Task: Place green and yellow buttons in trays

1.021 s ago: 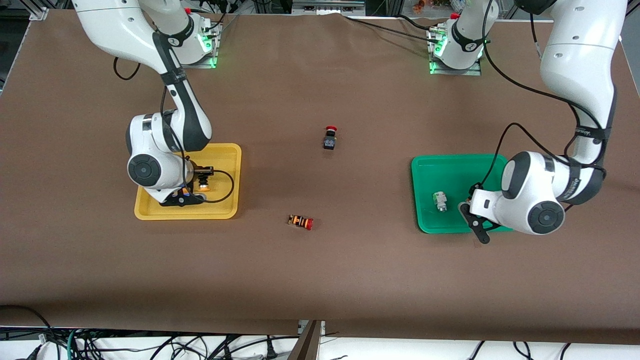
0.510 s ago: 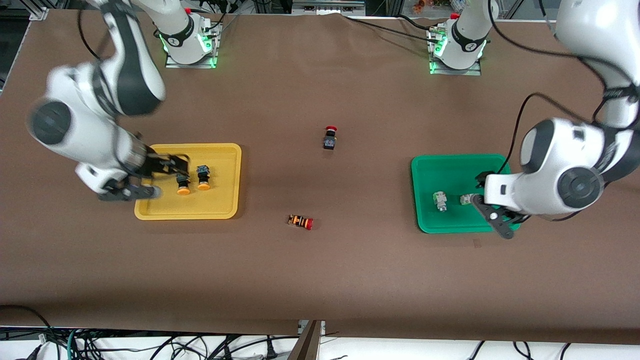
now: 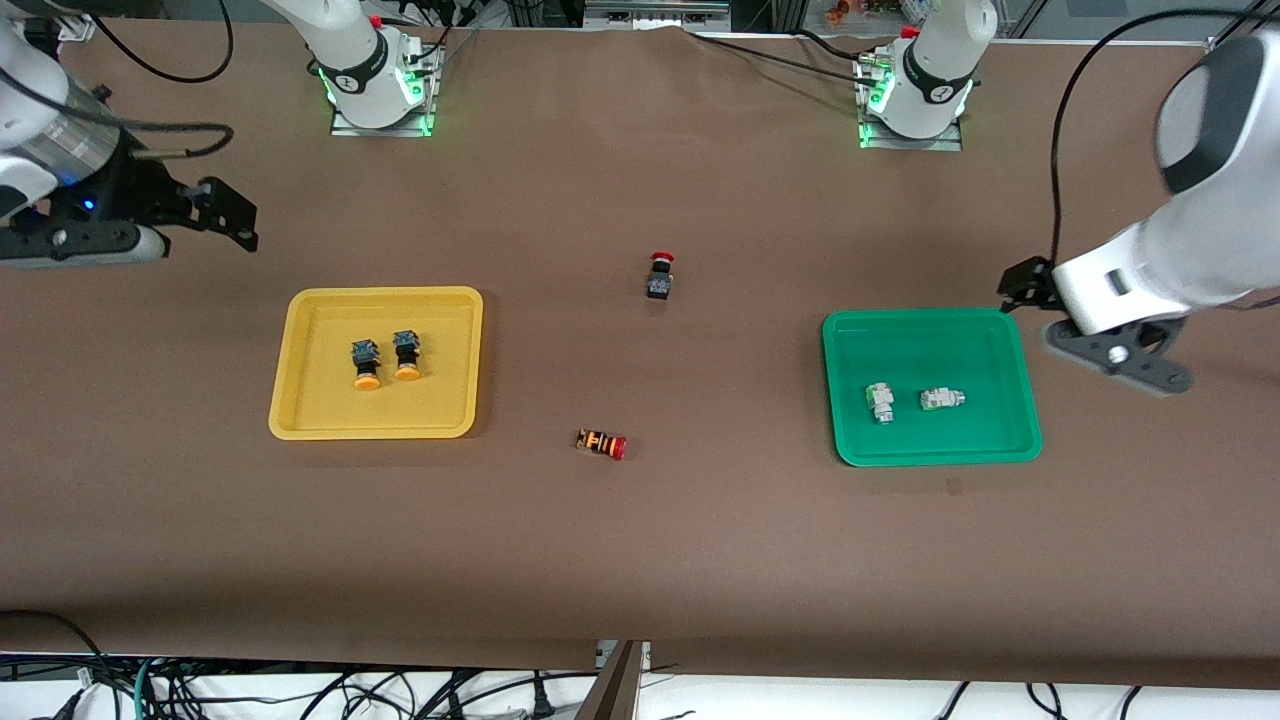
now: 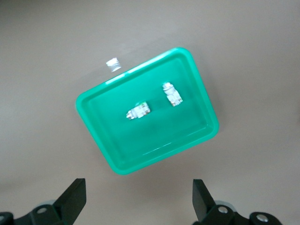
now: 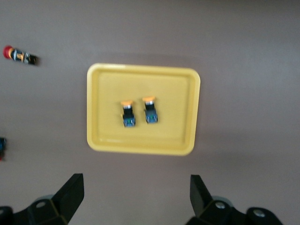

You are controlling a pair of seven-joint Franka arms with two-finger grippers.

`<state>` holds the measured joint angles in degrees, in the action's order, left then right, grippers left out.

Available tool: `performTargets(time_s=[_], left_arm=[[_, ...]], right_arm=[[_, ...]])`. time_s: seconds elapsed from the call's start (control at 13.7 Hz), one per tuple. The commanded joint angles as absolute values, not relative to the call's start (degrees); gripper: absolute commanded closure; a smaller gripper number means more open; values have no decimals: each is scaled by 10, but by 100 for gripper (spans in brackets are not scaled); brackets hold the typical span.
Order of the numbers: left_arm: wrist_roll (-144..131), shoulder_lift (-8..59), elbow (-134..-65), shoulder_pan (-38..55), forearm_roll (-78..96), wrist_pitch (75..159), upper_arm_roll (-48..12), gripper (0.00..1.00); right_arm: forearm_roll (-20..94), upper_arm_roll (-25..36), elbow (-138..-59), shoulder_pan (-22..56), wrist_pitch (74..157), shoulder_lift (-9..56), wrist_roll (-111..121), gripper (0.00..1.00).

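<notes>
Yellow-capped buttons lie side by side in your yellow tray; both whitish-grey buttons lie in the green tray (slightly apart). Between the trays on the brown table you have two red-capped buttons. Your right gripper and left gripper hang raised, fingers spread, empty.

Two yellow-capped buttons sit side by side in the yellow tray at 9 o'clock, two whitish-grey buttons in the green tray at 3 o'clock.
</notes>
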<state>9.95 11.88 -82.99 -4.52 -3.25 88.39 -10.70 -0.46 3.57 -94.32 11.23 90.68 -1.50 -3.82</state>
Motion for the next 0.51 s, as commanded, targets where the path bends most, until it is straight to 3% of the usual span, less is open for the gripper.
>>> performTargets(time_s=[0.0, 0.07, 0.22, 0.44], left_arm=[[-37, -19, -957, -19, 2, 934, -54, 0], [-69, -52, -989, -18, 0, 946, -54, 0], [-73, -54, -989, -20, -1, 940, -54, 0], [-72, -23, -939, -21, -1, 895, -57, 0]], right_arm=[[-11, 1, -913, 69, 851, -6, -34, 0], [-8, 1, -911, 68, 847, -4, -33, 0], [-8, 5, -884, 75, 822, 17, -33, 0], [-6, 6, -824, 72, 788, 59, -34, 0]])
